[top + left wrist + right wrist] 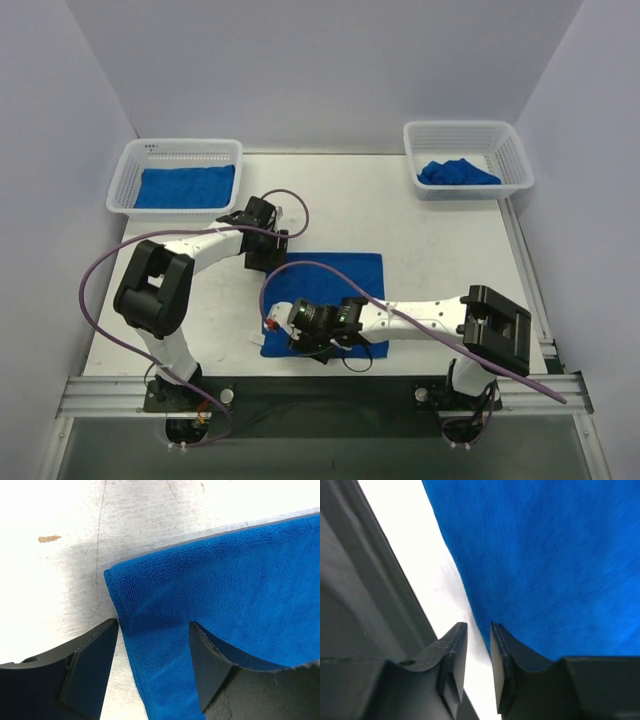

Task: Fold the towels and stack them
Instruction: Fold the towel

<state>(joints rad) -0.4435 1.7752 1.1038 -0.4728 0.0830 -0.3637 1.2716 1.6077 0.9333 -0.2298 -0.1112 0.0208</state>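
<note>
One royal-blue towel (335, 285) lies flat on the white table (430, 235) between the arms. My left gripper (270, 262) hangs low over its far-left corner. In the left wrist view that gripper (152, 630) is open and its fingers straddle the towel's (225, 580) left edge near the corner. My right gripper (275, 325) is at the towel's near edge. In the right wrist view its jaws (478, 630) stand a narrow gap apart over bare table, with the towel's (545, 555) edge just beside the right finger (502, 660). Nothing is held.
A white mesh basket (175, 150) at the back left holds a flat folded blue towel (185, 185). Another basket (465, 130) at the back right holds a crumpled blue towel (457, 172). A metal rail (320, 390) runs along the near edge.
</note>
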